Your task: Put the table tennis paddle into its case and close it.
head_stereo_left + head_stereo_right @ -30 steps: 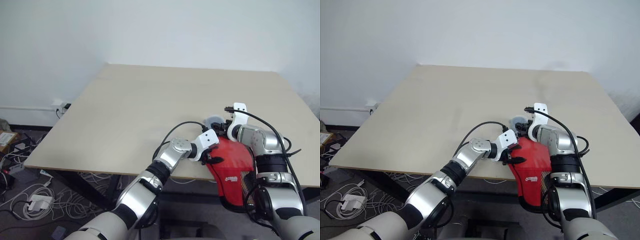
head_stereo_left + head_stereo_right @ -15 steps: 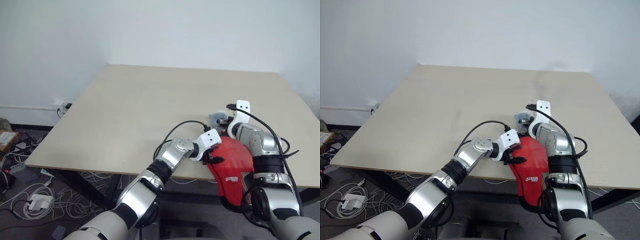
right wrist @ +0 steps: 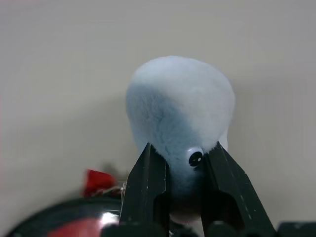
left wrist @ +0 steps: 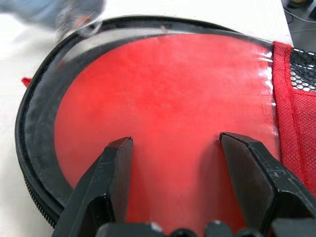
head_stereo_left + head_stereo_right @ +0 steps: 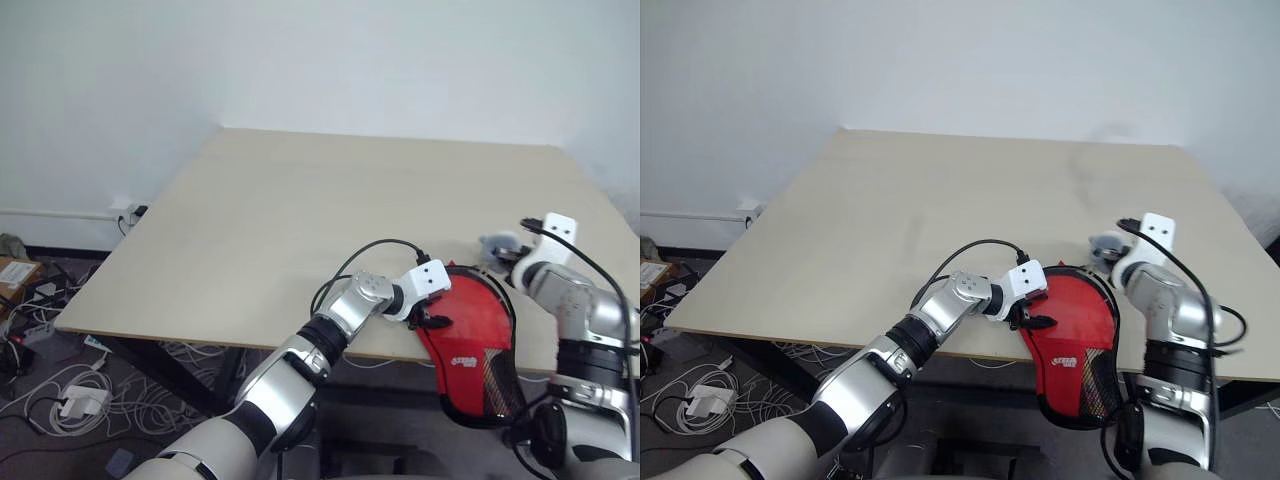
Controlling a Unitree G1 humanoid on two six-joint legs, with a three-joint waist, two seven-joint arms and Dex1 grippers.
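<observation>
At the near edge of the tabletop [image 5: 300,200] the case [image 5: 1072,325] lies with its round end on the wood and its mesh end hanging over the edge; through its clear half the red face of the paddle [image 4: 163,108] shows, so the paddle is already inside. The left pincer [image 4: 173,187] stands spread over that clear half, grasping nothing. The right pincer [image 3: 182,190] is clenched on a small pale blue fluffy charm [image 3: 180,113] with a bead eye. A second ago that arm sat close against the top of the case; now it has swung out to the right and the charm with it. If the charm hangs on the zip puller, as seems likely, this sweep is dragging the zip around the rim, with more to close.
</observation>
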